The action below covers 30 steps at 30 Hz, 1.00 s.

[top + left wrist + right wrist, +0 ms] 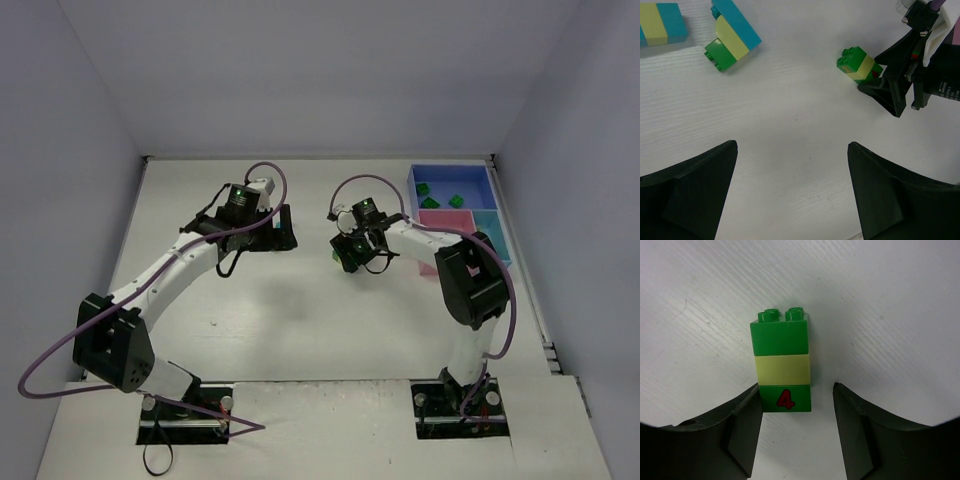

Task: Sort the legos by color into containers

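Note:
A short stack of legos (782, 365), dark green, yellow-green and dark green with a red 4, lies on the white table. My right gripper (796, 386) is open around its numbered end: the left finger (742, 425) touches the brick and the right finger (860, 425) stands apart. The stack also shows in the left wrist view (858, 65) beside the right gripper's fingers (890, 92). My left gripper (792, 147) is open and empty over bare table. Two more stacks lie ahead of it: green, yellow-green and cyan (732, 37), and cyan with yellow-green (660, 22).
The joined containers stand at the back right: a blue tray (475, 178) holding a few dark green bricks (455, 200), a pink tray (445, 222) and a light blue tray (490, 235). Grey walls close in the table. My left gripper (268, 232) and right gripper (347, 255) sit mid-table.

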Each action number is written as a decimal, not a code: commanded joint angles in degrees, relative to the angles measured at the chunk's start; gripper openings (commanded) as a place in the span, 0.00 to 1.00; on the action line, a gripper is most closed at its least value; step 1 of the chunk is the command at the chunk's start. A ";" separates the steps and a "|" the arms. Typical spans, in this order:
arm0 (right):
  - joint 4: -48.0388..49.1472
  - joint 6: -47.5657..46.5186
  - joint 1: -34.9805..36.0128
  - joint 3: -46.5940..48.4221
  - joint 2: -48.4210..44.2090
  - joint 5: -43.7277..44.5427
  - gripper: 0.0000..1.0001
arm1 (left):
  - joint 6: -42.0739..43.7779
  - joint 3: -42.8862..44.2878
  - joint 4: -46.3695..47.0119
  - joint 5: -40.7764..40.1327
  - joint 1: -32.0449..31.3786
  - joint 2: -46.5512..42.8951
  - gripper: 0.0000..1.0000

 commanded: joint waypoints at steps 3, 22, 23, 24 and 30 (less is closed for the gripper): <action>0.87 -1.61 0.49 2.08 0.26 -0.71 0.52 | 1.22 0.26 0.71 0.58 0.22 -2.14 0.84; 4.03 -3.46 2.51 -1.78 -8.68 -2.02 0.00 | 0.52 1.66 0.45 2.95 0.49 -3.46 0.84; 4.47 -3.46 2.69 -2.22 -9.93 -2.29 0.00 | 0.17 1.93 0.45 4.17 0.58 -3.55 0.84; 4.91 -3.37 3.04 -2.22 -12.46 -2.64 0.00 | -0.09 2.28 0.54 4.97 0.66 -3.64 0.84; 5.88 -3.28 4.36 -0.29 -19.51 -7.12 0.00 | -8.16 1.58 8.08 9.80 1.37 -5.48 0.84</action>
